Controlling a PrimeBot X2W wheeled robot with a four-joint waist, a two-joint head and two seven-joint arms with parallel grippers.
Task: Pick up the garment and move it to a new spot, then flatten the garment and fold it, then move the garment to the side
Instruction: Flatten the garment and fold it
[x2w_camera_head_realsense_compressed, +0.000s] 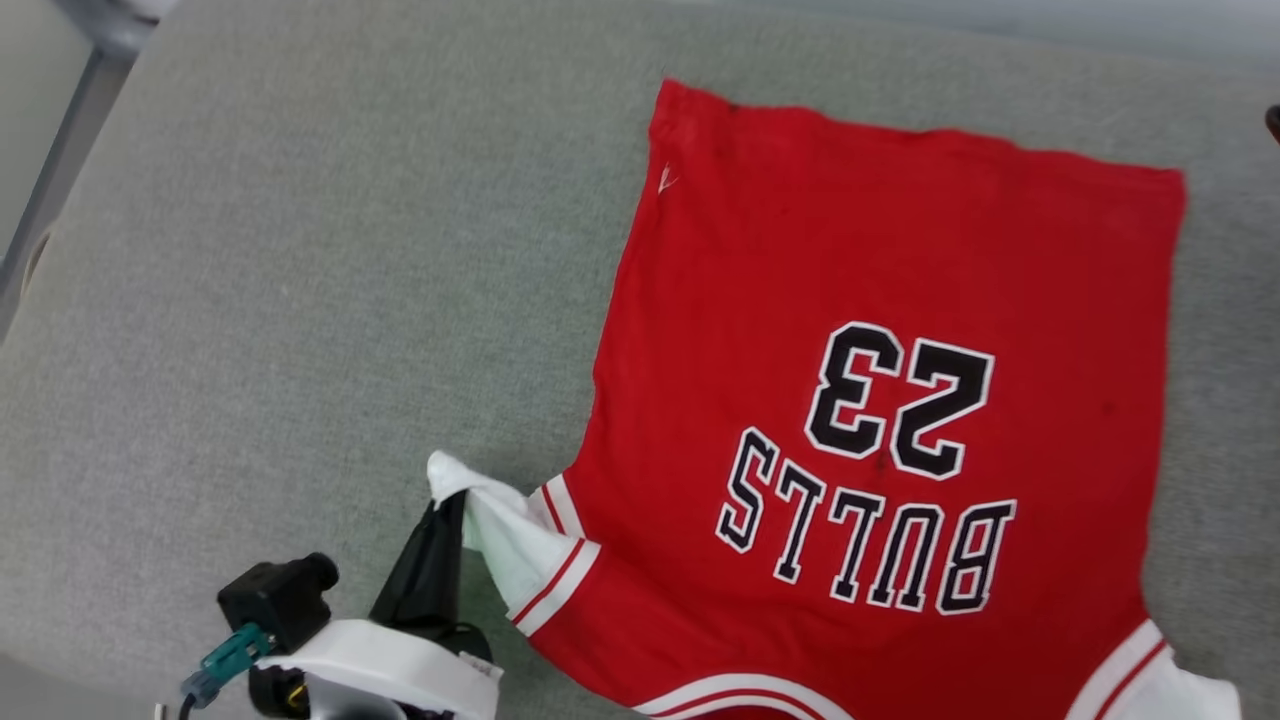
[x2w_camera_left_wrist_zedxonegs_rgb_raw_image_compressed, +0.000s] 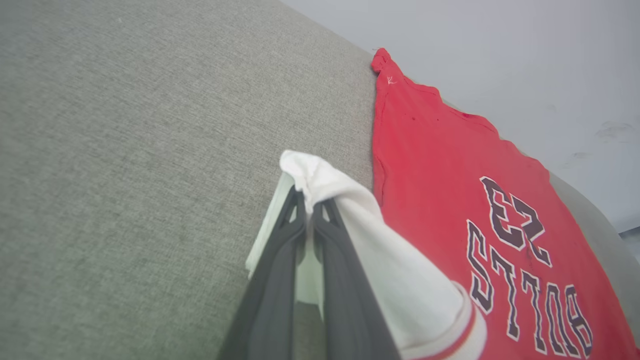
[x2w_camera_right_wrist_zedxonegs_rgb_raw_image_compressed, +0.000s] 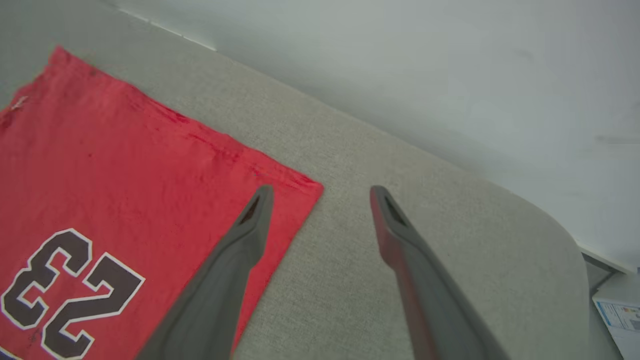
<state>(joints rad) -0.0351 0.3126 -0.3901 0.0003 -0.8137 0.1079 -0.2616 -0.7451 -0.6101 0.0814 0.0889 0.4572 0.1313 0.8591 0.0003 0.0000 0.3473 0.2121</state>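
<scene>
The garment (x2w_camera_head_realsense_compressed: 880, 300) is a red jersey lying flat on the grey table (x2w_camera_head_realsense_compressed: 300, 300), lettering and the number 23 face up and upside down in the head view. Its white sleeve (x2w_camera_head_realsense_compressed: 505, 530) is lifted at the lower left. My left gripper (x2w_camera_head_realsense_compressed: 447, 500) is shut on that sleeve's end; in the left wrist view the white sleeve (x2w_camera_left_wrist_zedxonegs_rgb_raw_image_compressed: 350, 210) bunches over the left gripper (x2w_camera_left_wrist_zedxonegs_rgb_raw_image_compressed: 309, 197). My right gripper (x2w_camera_right_wrist_zedxonegs_rgb_raw_image_compressed: 322, 192) stands open above the table, holding nothing, beside the garment (x2w_camera_right_wrist_zedxonegs_rgb_raw_image_compressed: 115, 165) and its hem corner.
The table's far edge (x2w_camera_right_wrist_zedxonegs_rgb_raw_image_compressed: 450, 165) runs against a pale wall beyond. A white box (x2w_camera_right_wrist_zedxonegs_rgb_raw_image_compressed: 620, 315) sits at the lower right past the table's rounded corner. A grey frame leg (x2w_camera_head_realsense_compressed: 60, 150) stands at the upper left.
</scene>
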